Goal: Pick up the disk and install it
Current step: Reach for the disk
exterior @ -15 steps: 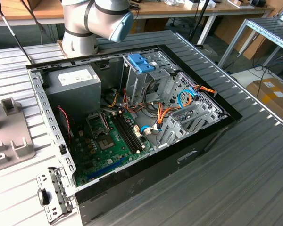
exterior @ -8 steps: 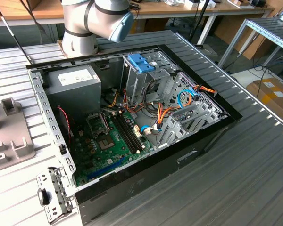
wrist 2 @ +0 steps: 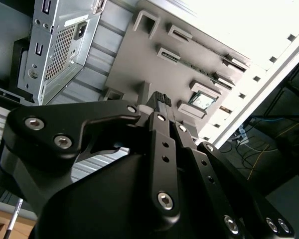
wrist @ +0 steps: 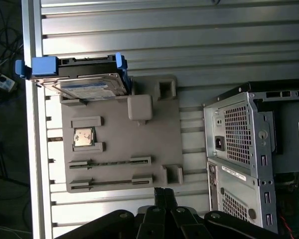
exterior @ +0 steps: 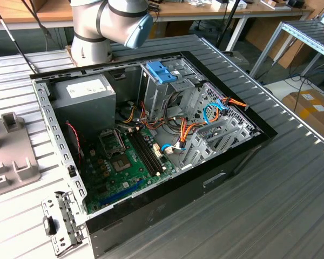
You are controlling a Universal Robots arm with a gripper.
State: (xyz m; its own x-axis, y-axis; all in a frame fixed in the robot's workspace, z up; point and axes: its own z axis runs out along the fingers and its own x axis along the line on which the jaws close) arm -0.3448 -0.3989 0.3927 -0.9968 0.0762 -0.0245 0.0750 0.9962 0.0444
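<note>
the claw (wrist: pixel 163 195) is closed with its two slim black fingers pressed together, and i see nothing held between them. in the second wrist view the same closed fingertips (wrist 2: pixel 160 101) point down toward a grey fixture plate (wrist 2: pixel 154 74).

the disk (wrist: pixel 87 83) is a flat silver-grey drive with a white-and-blue label and bright blue side rails. it sits at one end of the fixture plate (wrist: pixel 119 149), which lies on the ribbed metal table (wrist: pixel 139 30). the claw hangs near the opposite end of that plate, well apart from the disk and not touching it. a small square chip (wrist: pixel 83 137) lies in a pocket of the plate, between the disk and the claw.

in the exterior view, the open computer case (exterior: pixel 205 183) lies on its side on the table, beside the plate (exterior: pixel 11 156), which is at the exterior view's left. inside the case i can make out a green motherboard (exterior: pixel 124 167), a grey power-supply box (exterior: pixel 86 100), bundled cables and a light-blue latch piece (exterior: pixel 161 72). the arm's base (exterior: pixel 92 46) stands just behind the case.
</note>
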